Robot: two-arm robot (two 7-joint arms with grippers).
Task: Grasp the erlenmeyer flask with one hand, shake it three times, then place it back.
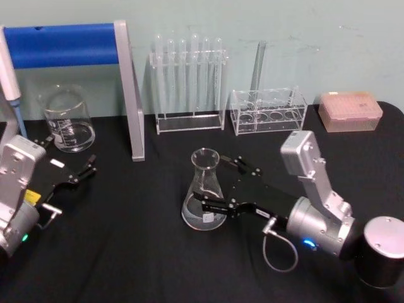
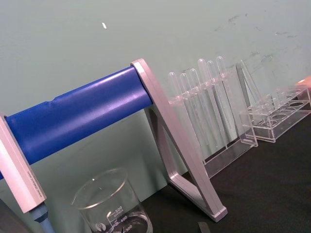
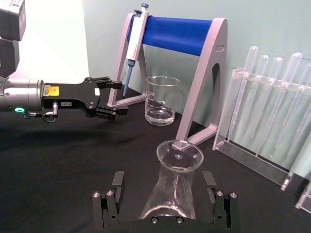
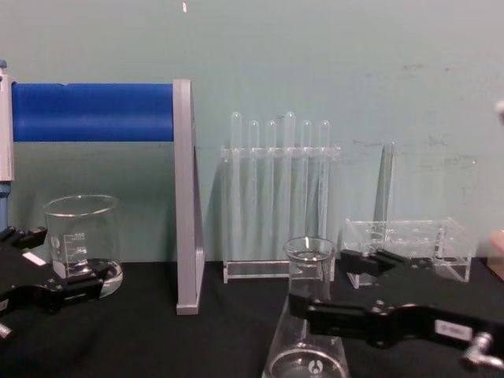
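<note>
Erlenmeyer flask [image 1: 204,192] with white logo stands between right gripper [image 1: 221,187] fingers.

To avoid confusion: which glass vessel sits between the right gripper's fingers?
The cone-shaped flask, between the open right gripper fingers. The round beaker stands near the left gripper.

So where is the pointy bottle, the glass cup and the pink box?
erlenmeyer flask [image 1: 204,189]: head view, its sloping glass side.
beaker [image 1: 67,121]: head view, its marked glass wall.
pink box [image 1: 350,112]: head view, its top.

The right pincer [image 3: 165,204] stands open around the erlenmeyer flask [image 3: 174,191] on the black desk [image 3: 58,179]; the left pincer [image 3: 114,98] hangs near a beaker [image 3: 160,100].
</note>
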